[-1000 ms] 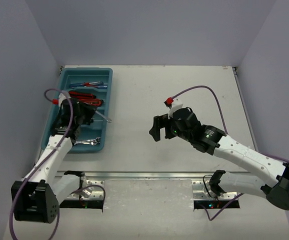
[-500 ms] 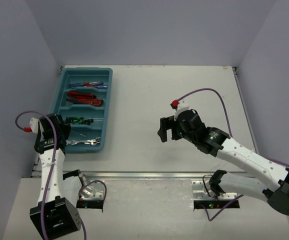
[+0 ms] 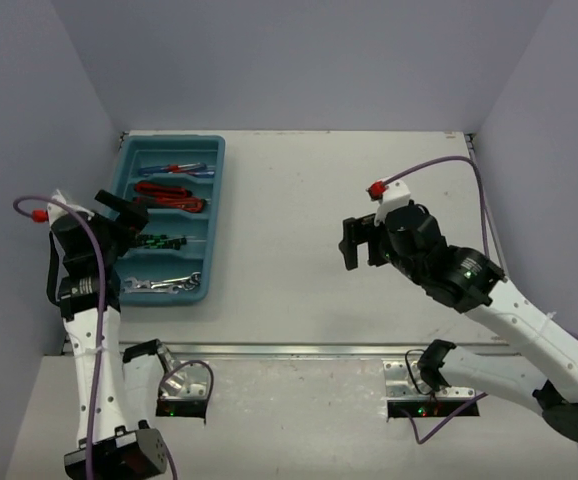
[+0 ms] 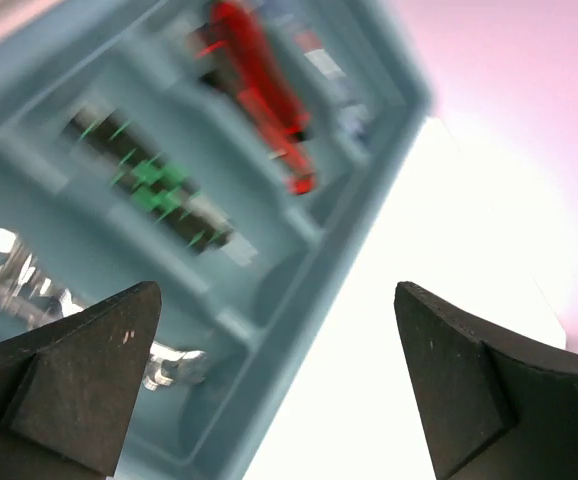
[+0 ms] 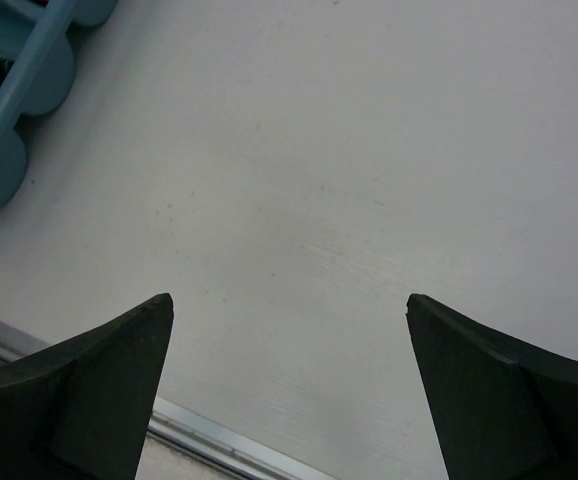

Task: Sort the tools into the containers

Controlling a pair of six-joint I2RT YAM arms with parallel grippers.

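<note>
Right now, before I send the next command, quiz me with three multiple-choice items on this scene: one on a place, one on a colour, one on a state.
1. Where do the silver wrenches lie?
A. In the tray, in the compartment nearest the arm bases
B. In its farthest compartment
C. Outside it

2. What colour are the pliers?
A. Yellow
B. Green
C. Mainly red

3. What state is the right gripper in?
A. Shut on a screwdriver
B. Open and empty above the table
C. Shut on nothing

Answers:
1. A: the top view shows them in the tray's last compartment on the near side.
2. C: their handles show red in the second compartment from the far end.
3. B: the right wrist view shows the fingers spread with only bare surface between them.
</note>
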